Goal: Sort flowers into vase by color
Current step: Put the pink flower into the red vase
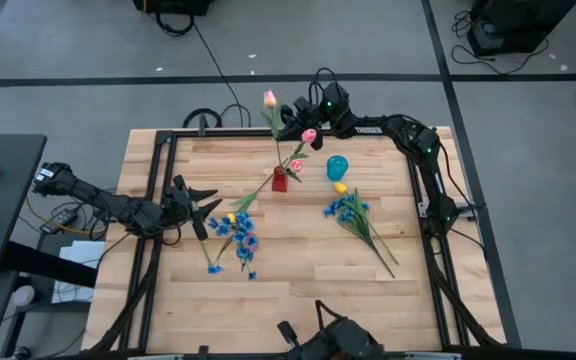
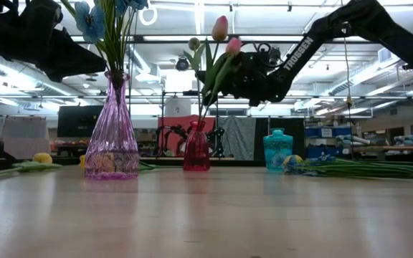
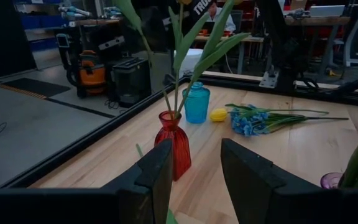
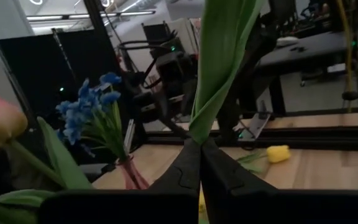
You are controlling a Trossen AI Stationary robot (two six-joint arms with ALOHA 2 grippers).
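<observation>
A red vase (image 1: 279, 181) stands mid-table with pink tulips (image 2: 220, 28) rising from its mouth. My right gripper (image 1: 290, 124) hovers above and just beyond it, shut on one tulip's greenery. A purple vase (image 2: 112, 143) toward the left holds blue blossoms (image 2: 92, 20). A teal vase (image 1: 337, 167) stands right of the red one. More blue sprigs (image 1: 351, 212) and a yellow tulip (image 1: 340, 187) lie flat on the table near it. My left gripper (image 1: 208, 208) waits open at the table's left side, level, with nothing between its fingers (image 3: 157, 177). My right gripper pinches a green leaf folded about a tulip stem (image 4: 197, 127) between its two fingertips. The fingers come in level from the table's far right and lie across the stem. The stem stands nearly upright and runs down toward the red vase's mouth (image 2: 196, 125).
Another yellow tulip (image 2: 43, 158) lies on the table beside the purple vase. A black frame (image 1: 158, 150) runs round the tabletop. Bare wood spreads across the near half of the table (image 1: 308, 300).
</observation>
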